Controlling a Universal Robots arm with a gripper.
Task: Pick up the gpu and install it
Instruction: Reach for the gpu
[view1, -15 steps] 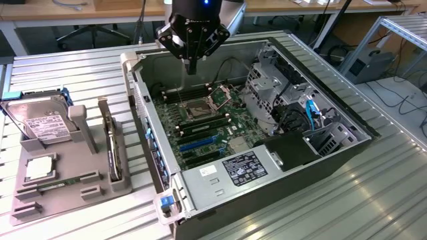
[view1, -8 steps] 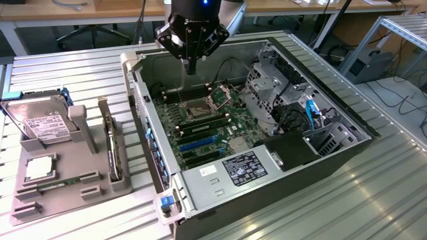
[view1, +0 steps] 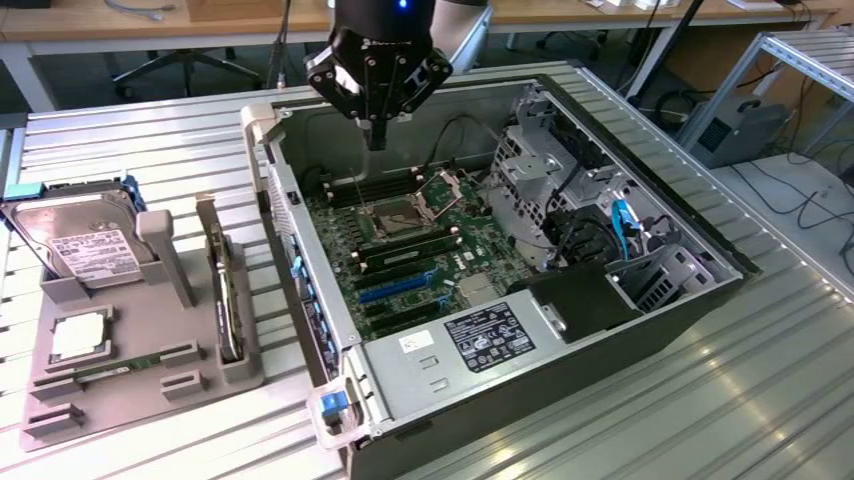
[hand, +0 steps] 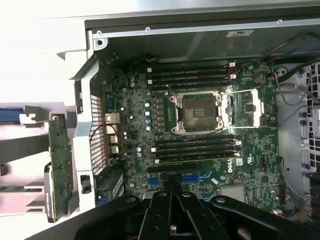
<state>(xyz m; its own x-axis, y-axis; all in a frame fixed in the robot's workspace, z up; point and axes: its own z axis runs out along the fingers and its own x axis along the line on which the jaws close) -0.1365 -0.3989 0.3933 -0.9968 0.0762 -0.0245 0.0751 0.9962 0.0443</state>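
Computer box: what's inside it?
A green circuit board with an open chip socket, a metal cage and a blue cable. The cage covers whatever lies under it.

**Hidden, cropped and unreadable parts around the computer case (view1: 601, 375)**

The arm above the claw (view1: 378, 138) is cut off by the exterior view's upper edge, and the case's near corner by its lower edge. The gpu (view1: 230, 290) stands on edge in the grey holder (view1: 127, 395), so its faces barely show and no fan can be made out. Its lower edge is hidden in the slot. The print on the hard drive (view1: 83, 250) label is too small to read. In the wrist view the claw's dark body covers part of the circuit board (hand: 200, 130), and glare washes out the table beside the case.
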